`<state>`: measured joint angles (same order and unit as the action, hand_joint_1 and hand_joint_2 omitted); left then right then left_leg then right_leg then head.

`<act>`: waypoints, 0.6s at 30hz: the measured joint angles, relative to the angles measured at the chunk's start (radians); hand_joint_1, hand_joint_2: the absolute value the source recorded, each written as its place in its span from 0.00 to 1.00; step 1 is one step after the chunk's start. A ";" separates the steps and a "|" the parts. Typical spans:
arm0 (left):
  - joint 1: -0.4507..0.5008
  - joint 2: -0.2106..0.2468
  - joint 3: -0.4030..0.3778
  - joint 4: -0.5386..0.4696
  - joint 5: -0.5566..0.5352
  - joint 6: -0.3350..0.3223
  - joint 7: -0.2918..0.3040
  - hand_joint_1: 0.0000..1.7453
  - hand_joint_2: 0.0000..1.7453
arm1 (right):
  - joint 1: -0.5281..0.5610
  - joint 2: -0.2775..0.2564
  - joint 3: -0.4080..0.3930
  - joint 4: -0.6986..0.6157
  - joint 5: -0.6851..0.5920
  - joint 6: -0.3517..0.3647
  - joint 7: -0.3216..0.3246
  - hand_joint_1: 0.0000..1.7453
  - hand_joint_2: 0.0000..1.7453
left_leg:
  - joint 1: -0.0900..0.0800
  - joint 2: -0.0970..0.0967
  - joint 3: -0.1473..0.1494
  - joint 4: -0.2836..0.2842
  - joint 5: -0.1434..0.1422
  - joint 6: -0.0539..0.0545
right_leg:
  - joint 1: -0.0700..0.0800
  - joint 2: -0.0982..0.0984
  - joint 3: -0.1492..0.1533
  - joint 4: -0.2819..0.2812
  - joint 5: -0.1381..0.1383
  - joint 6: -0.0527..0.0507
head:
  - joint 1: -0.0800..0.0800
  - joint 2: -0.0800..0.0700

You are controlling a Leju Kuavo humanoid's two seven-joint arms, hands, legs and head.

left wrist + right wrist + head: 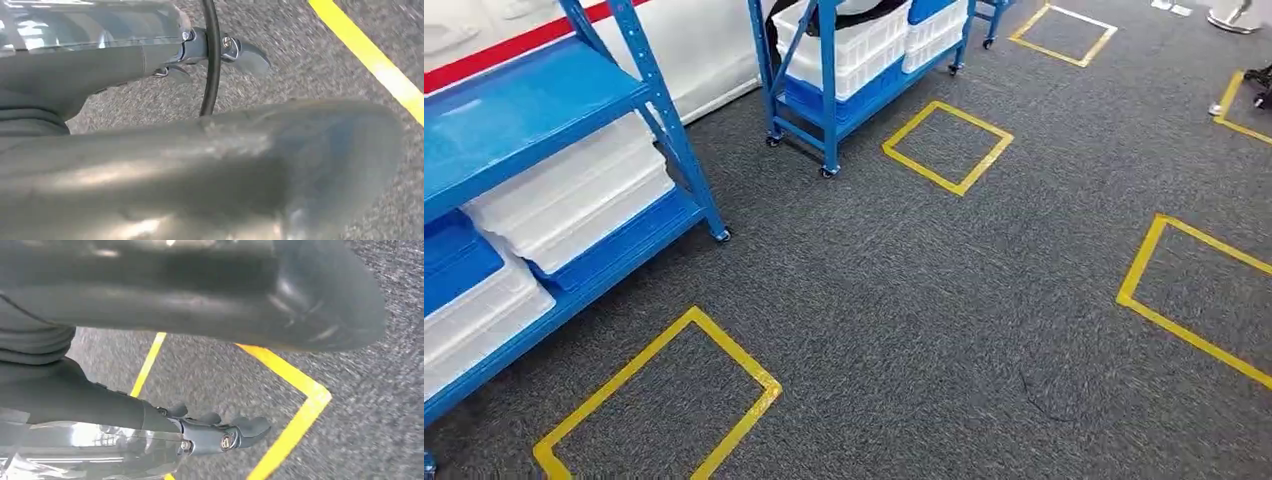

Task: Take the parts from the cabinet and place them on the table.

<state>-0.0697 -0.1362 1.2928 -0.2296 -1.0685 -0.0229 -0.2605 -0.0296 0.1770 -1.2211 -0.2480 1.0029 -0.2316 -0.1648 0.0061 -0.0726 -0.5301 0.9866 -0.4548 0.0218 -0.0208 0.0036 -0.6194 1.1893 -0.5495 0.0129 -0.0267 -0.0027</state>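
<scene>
where shelves (544, 110) stand, bins (574, 195) rest

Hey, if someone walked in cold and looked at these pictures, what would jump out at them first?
Probably the yellow tape squares marked out on the grey carpet, scattered across the floor in the head view. Next, the blue shelving rack on the left, with white trays stacked on its lower shelf, and a second blue rack on wheels farther back, also loaded with white trays.
</scene>
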 joint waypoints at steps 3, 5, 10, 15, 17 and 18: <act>-0.003 0.000 0.000 0.000 0.000 0.002 0.000 0.00 0.00 | 0.004 0.000 0.000 0.000 0.000 0.000 0.000 0.00 0.00 | -0.002 -0.036 -0.014 0.029 -0.016 -0.022 | -0.005 0.084 0.059 -0.151 0.053 -0.003 | 0.000 0.000; 0.000 0.000 0.000 0.000 -0.001 0.007 -0.002 0.00 0.00 | -0.001 0.000 0.000 0.000 0.002 0.001 0.000 0.00 0.00 | 0.003 -0.052 -0.022 0.022 -0.012 -0.032 | -0.001 0.062 0.058 -0.147 0.053 -0.015 | 0.000 0.000; -0.002 -0.002 0.000 0.000 -0.004 0.008 -0.002 0.00 0.00 | 0.003 0.000 -0.001 0.000 0.004 0.010 0.002 0.00 0.00 | 0.006 0.050 -0.095 0.175 -0.105 -0.055 | -0.001 -0.004 0.064 -0.162 0.057 -0.047 | -0.001 0.000; 0.002 -0.002 0.000 0.000 -0.004 0.008 -0.003 0.00 0.00 | 0.004 0.000 -0.004 0.000 0.010 0.011 0.003 0.00 0.00 | 0.006 0.070 -0.123 0.236 -0.087 -0.057 | 0.008 -0.073 0.070 -0.161 0.049 -0.049 | -0.001 0.000; 0.001 -0.002 0.000 0.000 -0.004 0.008 -0.003 0.00 0.00 | 0.004 0.000 -0.004 0.000 0.010 0.011 0.003 0.00 0.00 | 0.001 0.115 -0.031 0.069 -0.012 -0.044 | 0.009 -0.093 0.080 -0.161 0.043 -0.044 | -0.001 0.000; -0.002 -0.001 0.000 0.000 -0.004 0.008 -0.003 0.00 0.00 | 0.004 0.000 -0.005 0.000 0.010 0.011 0.003 0.00 0.00 | -0.008 0.162 -0.015 0.028 -0.022 -0.035 | 0.013 -0.102 0.083 -0.160 0.040 -0.039 | 0.000 0.000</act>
<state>-0.0712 -0.1373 1.2928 -0.2296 -1.0727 -0.0153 -0.2636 -0.0257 0.1774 -1.2257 -0.2480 1.0132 -0.2209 -0.1617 -0.0017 0.0898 -0.5454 1.0144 -0.4773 -0.0136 -0.0080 -0.0979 -0.5362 1.0293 -0.5094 -0.0264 -0.0271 -0.0027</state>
